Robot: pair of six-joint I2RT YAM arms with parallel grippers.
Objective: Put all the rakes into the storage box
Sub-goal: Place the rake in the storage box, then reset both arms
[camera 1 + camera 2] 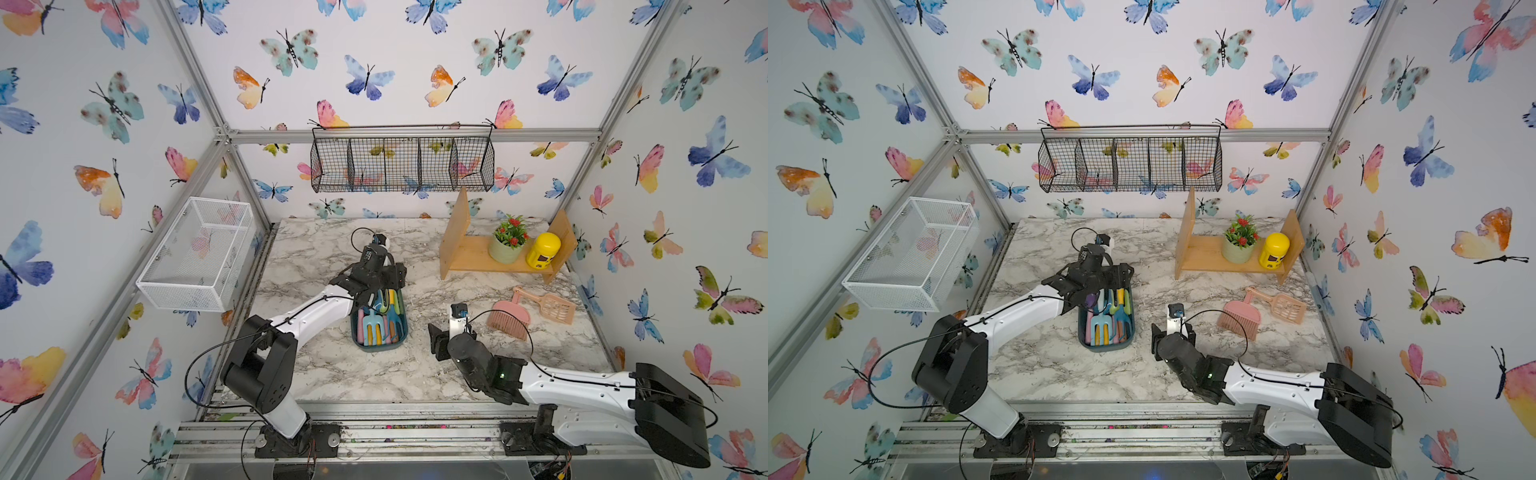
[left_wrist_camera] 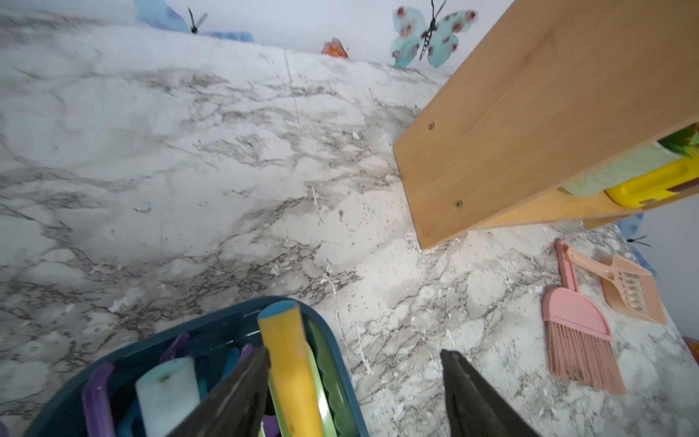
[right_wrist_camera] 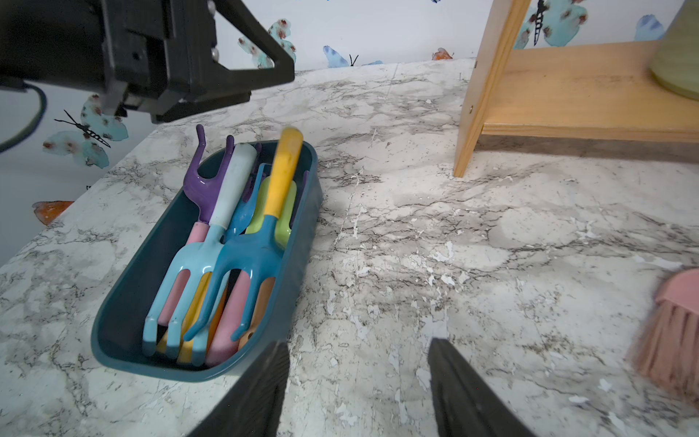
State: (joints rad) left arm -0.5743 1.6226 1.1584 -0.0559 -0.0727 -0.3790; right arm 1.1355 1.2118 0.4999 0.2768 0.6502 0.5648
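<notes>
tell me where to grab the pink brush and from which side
I'd grip the brush by its thin handle, close to the head, coming straight down with the right hand closing across it. It lies flat, its bristles are soft, its head is wide, and the scoop crowds the handle's far end.

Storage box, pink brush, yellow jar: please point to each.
storage box (image 3: pixel 147 265): right wrist view, inner side wall.
pink brush (image 1: pixel 510 316): in a top view, pink back.
yellow jar (image 1: pixel 543 249): in a top view, its body.
</notes>
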